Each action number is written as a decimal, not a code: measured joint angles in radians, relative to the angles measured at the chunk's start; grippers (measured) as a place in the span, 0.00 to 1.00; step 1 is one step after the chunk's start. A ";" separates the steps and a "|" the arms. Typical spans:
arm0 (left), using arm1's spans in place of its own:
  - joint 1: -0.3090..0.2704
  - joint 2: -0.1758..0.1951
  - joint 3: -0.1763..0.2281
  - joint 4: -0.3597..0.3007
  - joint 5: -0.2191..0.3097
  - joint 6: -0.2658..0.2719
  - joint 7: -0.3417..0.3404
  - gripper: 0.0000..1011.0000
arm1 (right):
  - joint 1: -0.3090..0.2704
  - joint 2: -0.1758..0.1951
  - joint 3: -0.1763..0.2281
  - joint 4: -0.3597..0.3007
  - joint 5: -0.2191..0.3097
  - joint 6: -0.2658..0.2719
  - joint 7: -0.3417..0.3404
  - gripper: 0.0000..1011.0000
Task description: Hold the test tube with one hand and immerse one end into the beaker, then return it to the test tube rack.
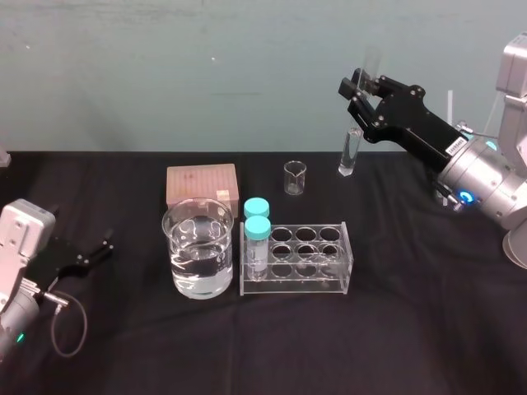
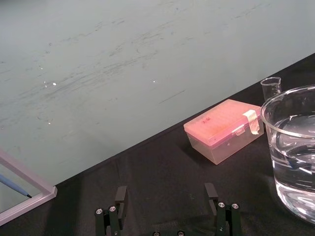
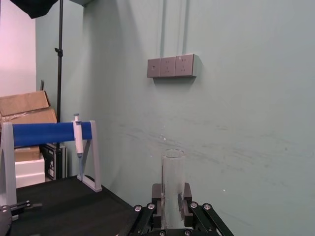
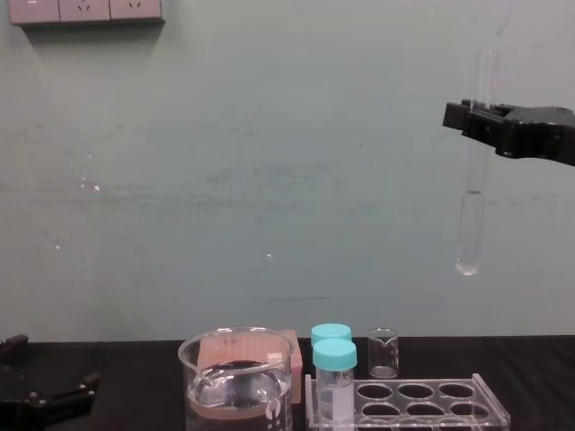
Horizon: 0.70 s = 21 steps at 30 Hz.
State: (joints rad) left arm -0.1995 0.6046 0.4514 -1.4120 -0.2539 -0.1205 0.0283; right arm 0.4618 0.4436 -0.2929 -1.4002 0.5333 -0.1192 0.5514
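Note:
My right gripper (image 1: 362, 89) is shut on the test tube (image 1: 349, 156), a long clear glass tube that hangs upright high above the table, behind and to the right of the test tube rack (image 1: 350, 255). In the chest view the test tube (image 4: 473, 206) dangles below the right gripper (image 4: 476, 117), well above the rack (image 4: 308, 404). The right wrist view has the tube (image 3: 173, 172) standing between the fingers of the right gripper (image 3: 171, 197). The beaker (image 1: 198, 247), partly filled with clear liquid, stands just left of the rack. My left gripper (image 1: 95, 251) rests open at the table's left side.
Two teal-capped vials (image 1: 257, 226) sit in the rack's left end. A pink tip box (image 1: 202, 185) lies behind the beaker, and a tiny clear beaker (image 1: 295, 177) stands behind the rack. A blue pipette stand (image 3: 49, 133) is off to one side.

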 joint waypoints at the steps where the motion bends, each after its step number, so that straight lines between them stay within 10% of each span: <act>1: 0.000 0.000 0.000 0.000 0.000 0.000 0.000 0.99 | -0.001 0.000 0.000 -0.001 0.000 0.001 -0.001 0.22; 21: 0.000 0.000 0.000 0.000 0.000 0.000 0.000 0.99 | -0.014 0.006 -0.004 -0.013 0.002 0.013 -0.013 0.22</act>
State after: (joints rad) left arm -0.1995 0.6047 0.4514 -1.4120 -0.2539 -0.1205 0.0283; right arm 0.4482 0.4498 -0.2965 -1.4136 0.5354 -0.1065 0.5381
